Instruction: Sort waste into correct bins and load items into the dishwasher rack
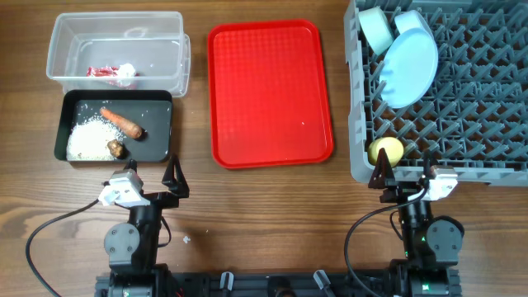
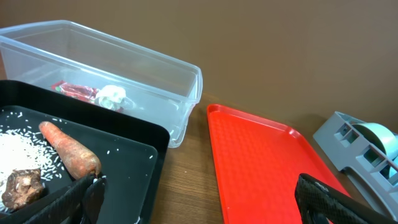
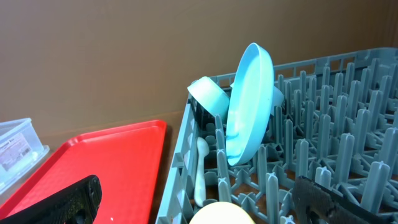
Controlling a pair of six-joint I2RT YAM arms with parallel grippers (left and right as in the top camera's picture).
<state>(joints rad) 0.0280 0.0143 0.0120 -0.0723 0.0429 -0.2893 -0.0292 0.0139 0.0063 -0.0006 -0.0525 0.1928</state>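
The red-and-white wrapper (image 1: 111,73) (image 2: 81,91) lies in the clear tub (image 1: 115,33) (image 2: 155,62). The carrot piece (image 1: 122,121) (image 2: 68,149), the brown lump (image 1: 115,148) (image 2: 22,186) and the white rice crumbs (image 1: 87,136) (image 2: 15,149) lie in the black tray (image 1: 161,124) (image 2: 130,162). The grey rack (image 1: 487,99) (image 3: 336,124) holds the blue plate (image 1: 410,59) (image 3: 252,102) on edge, the teal bowl (image 1: 375,29) (image 3: 208,96), a pale bowl (image 1: 410,21) behind the plate, the yellow cup (image 1: 386,150) (image 3: 217,214) and the white spoon (image 3: 200,171). My left gripper (image 1: 153,175) (image 2: 202,202) is open and empty near the black tray's front edge. My right gripper (image 1: 406,177) (image 3: 202,205) is open and empty at the rack's front edge by the cup.
The flat red serving tray (image 1: 268,91) (image 2: 261,168) (image 3: 106,162) lies between the bins and the rack with nothing on it. A small white crumb (image 1: 186,239) lies on the wooden table near the left arm's base.
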